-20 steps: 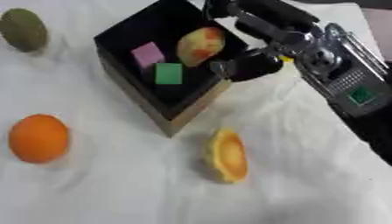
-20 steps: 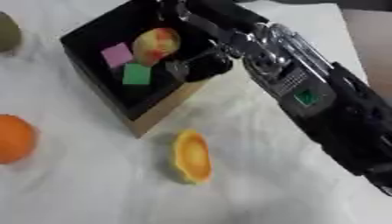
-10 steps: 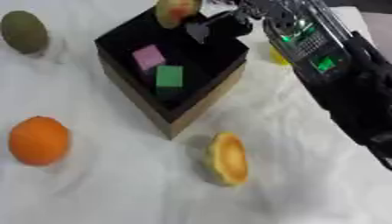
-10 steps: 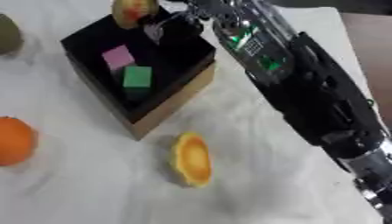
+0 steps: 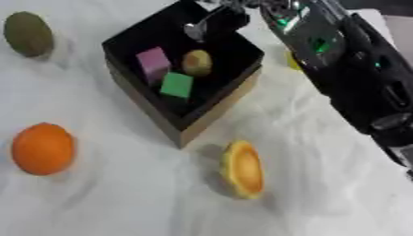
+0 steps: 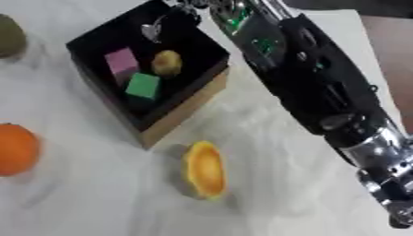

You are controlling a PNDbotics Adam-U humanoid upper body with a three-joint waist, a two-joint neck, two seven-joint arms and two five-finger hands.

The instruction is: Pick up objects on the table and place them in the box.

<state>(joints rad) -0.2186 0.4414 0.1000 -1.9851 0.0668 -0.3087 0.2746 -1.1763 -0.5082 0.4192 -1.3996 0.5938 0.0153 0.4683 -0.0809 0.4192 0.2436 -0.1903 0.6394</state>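
A black box with tan outer walls (image 5: 216,112) stands on the white cloth. Inside lie a pink block (image 5: 152,63), a green block (image 5: 176,85) and a small yellow-red fruit (image 5: 197,62). My right hand (image 5: 218,19) hovers over the box's far rim, its fingers spread and holding nothing; its arm runs back to the lower right. On the cloth lie an orange (image 5: 42,148) at the left, a green-brown fruit (image 5: 28,33) at the far left, and an orange-yellow halved fruit (image 5: 242,169) in front of the box. My left hand does not show.
A small yellow thing (image 5: 291,60) peeks out from behind my right forearm (image 6: 303,69), right of the box. White cloth (image 5: 121,203) covers the table, with bare room at the front.
The yellow-red fruit has left my right hand and now lies in the box. The hand has moved to the far rim. The whole picture has shifted slightly.
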